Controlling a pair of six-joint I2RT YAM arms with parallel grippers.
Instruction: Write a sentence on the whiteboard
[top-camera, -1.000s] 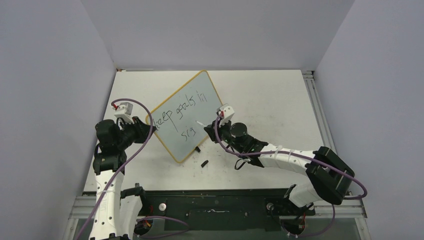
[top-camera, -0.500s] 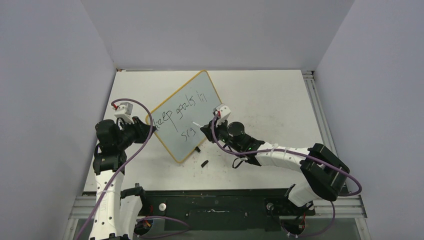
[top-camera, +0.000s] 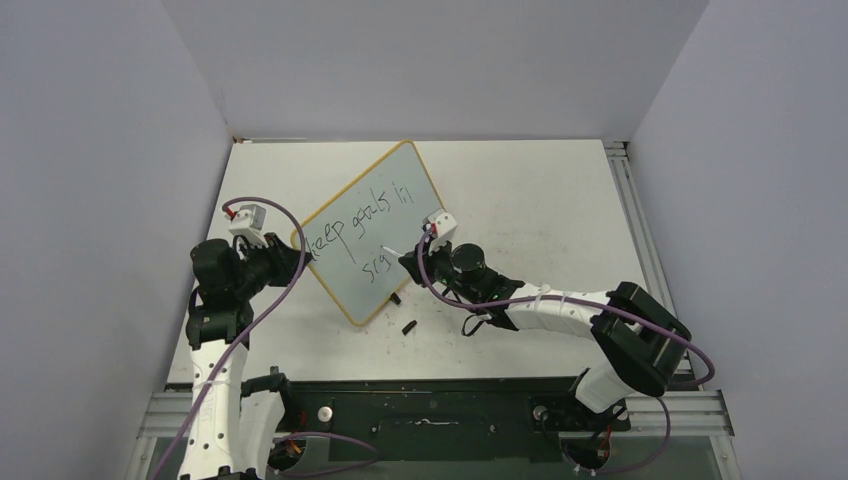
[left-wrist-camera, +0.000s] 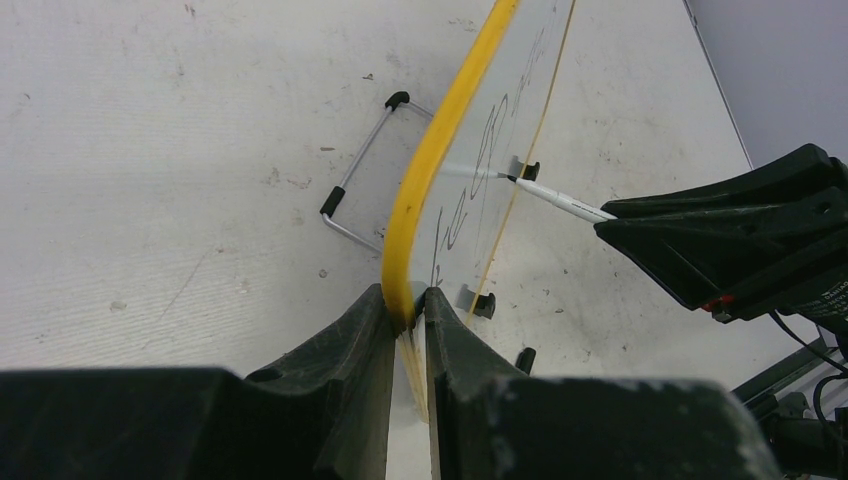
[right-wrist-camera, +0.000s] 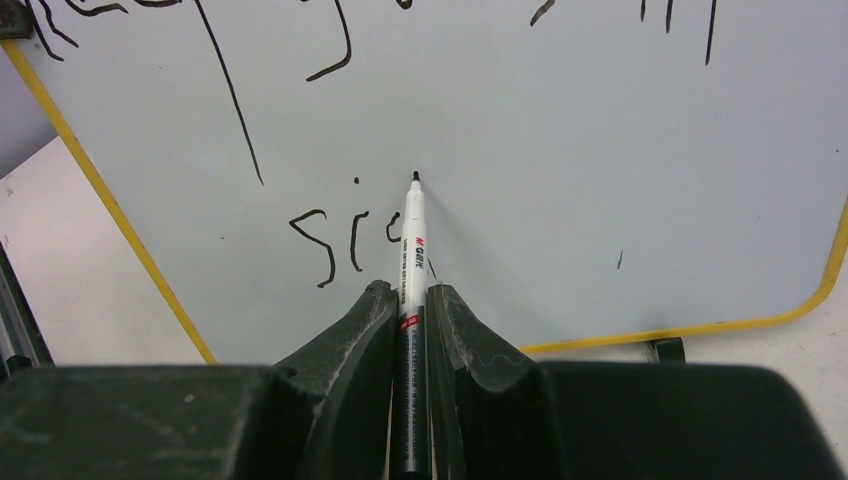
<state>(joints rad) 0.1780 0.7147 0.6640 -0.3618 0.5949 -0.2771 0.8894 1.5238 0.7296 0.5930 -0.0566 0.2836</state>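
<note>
Yellow-rimmed whiteboard, probably stiff, light and slick-faced, best pinched at its edge: left gripper clamped there at bottom centre, right gripper squeezing marker mid-frame.

Scuffed, smudgy white table. The whiteboard sits on it at an angle, propped on its wire stand. 1 small black piece lies near its front edge.

The whiteboard bears the sentence in black handwriting: "keep goals in", with "sig" begun below it toward 5 o'clock. The marker barrel shows a logo resembling "M&G"; its finer print is unreadable
</note>
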